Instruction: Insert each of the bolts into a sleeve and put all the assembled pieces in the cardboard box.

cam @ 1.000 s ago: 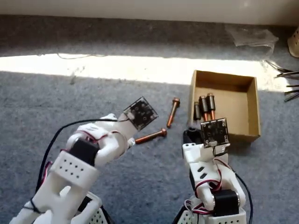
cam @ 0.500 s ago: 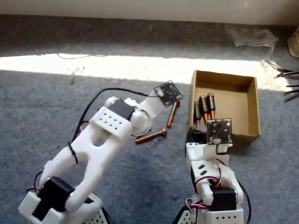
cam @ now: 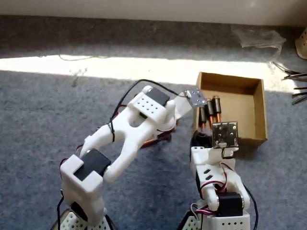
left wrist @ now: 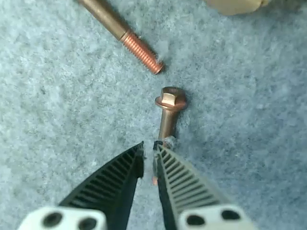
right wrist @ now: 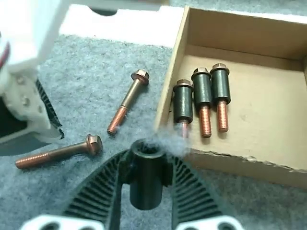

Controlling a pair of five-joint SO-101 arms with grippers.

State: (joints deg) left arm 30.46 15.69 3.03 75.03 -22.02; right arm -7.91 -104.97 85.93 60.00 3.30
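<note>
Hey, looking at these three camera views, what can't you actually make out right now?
Left wrist view: the left tool covers the threaded end of the near bolt, so whether it is clamped is unclear; the head of the far bolt is cut off by the edge.
High view: the left arm covers most of both bolts.
Right wrist view: one side of the cardboard box runs past the edge.

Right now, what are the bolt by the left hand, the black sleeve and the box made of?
The bolt looks like metal, maybe copper-plated: shiny orange-brown with threads. The sleeve is matte black, coated metal or plastic, hard to say. The box is plain brown cardboard, dull with raw edges.
</note>
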